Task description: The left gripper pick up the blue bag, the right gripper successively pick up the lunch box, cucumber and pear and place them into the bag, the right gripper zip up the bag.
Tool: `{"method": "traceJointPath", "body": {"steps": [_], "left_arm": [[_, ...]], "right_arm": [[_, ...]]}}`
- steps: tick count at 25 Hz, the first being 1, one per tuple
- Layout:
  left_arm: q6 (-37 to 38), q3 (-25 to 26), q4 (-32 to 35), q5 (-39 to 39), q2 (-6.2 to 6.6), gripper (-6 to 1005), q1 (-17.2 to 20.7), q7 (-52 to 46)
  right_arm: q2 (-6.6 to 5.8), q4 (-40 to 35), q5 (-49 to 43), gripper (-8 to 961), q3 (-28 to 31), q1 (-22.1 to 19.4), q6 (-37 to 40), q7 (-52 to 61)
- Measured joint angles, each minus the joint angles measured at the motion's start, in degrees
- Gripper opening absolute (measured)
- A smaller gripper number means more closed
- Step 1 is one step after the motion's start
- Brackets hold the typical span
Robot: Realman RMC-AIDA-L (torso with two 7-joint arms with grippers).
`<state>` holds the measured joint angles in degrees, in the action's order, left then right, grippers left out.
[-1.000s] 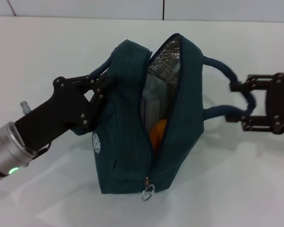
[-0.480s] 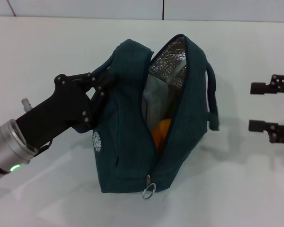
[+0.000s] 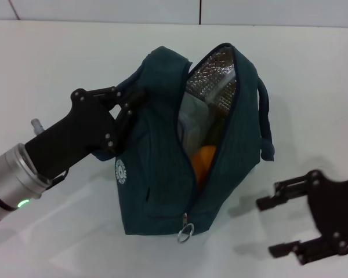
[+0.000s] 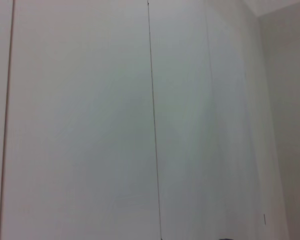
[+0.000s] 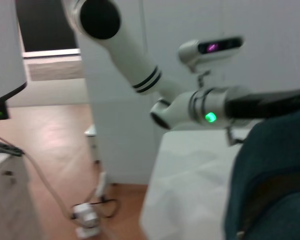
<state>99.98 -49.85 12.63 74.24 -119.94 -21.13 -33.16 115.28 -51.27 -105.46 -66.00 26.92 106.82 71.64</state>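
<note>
Teal blue bag [image 3: 156, 174] unzipped, silver lining and orange pear [image 3: 200, 160] showing, left gripper [image 3: 124, 103] clamped on its handle, right gripper [image 3: 274, 227] spread apart nearby

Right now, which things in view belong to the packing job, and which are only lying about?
Job:
- blue bag, unzipped
- pear and lunch box inside it
- left gripper, holding the bag
- right gripper, jaws open, beside the bag

Lying about:
- only the white table; cucumber not visible
</note>
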Motion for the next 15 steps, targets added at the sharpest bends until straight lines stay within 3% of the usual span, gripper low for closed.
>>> {"method": "traceJointPath", "body": {"steps": [9, 15], "left_arm": [[0.0, -0.2, -1.3, -0.1, -0.19, 34, -1.0, 1.0], [0.0, -0.2, -2.1, -0.1, -0.20, 34, -1.5, 1.2]], "right_arm": [[0.90, 13.0, 3.8, 651, -8.6, 6.5, -8.0, 0.0], [0.92, 17.1, 13.0, 651, -20.2, 8.5, -18.0, -0.3]]}}
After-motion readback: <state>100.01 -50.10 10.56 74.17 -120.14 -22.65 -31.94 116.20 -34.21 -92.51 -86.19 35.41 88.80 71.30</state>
